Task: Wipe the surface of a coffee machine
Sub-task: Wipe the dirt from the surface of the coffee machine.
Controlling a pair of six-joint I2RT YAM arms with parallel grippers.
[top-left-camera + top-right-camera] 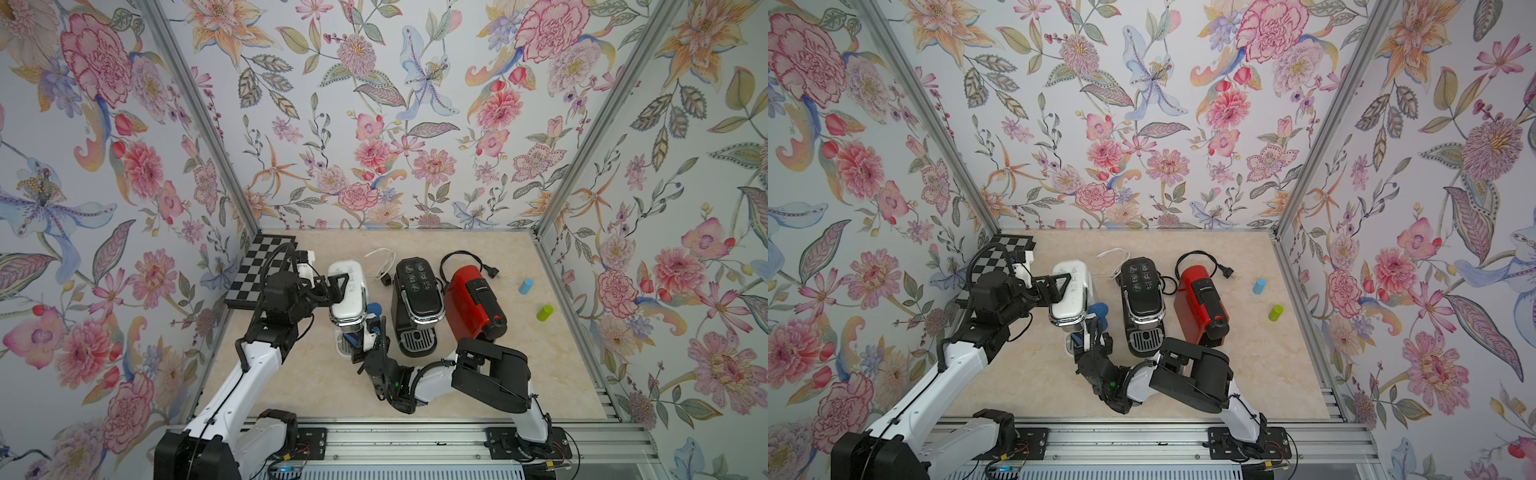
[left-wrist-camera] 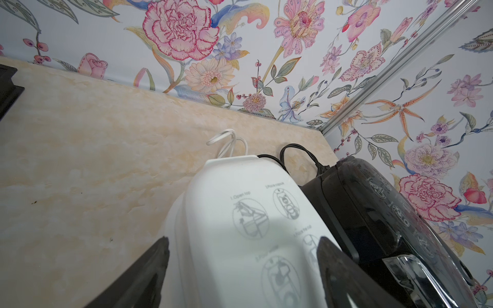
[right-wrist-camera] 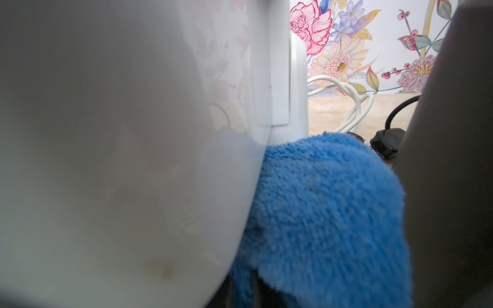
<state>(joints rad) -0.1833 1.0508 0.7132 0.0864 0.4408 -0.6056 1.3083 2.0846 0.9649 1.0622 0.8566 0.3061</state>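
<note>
A white coffee machine (image 1: 348, 301) (image 1: 1070, 300) (image 2: 240, 208) stands left of two others in both top views. My left gripper (image 1: 338, 284) (image 1: 1061, 286) (image 2: 244, 240) is open, its two fingers spread wide across the machine's printed lid. A blue cloth (image 1: 374, 309) (image 1: 1099, 309) (image 3: 320, 213) is bunched in the gap between the white machine (image 3: 106, 160) and the black one, pressed against the white machine's side. My right gripper (image 1: 373, 330) (image 1: 1095, 330) is shut on the cloth from the front. The cloth shows between its fingers in the right wrist view.
A black coffee machine (image 1: 417, 291) and a red one (image 1: 473, 303) stand close to the right. Their cables (image 1: 380, 262) lie behind. A blue cylinder (image 1: 525, 286) and a green one (image 1: 544, 312) lie at right. A chequered board (image 1: 257, 270) lies flat at back left.
</note>
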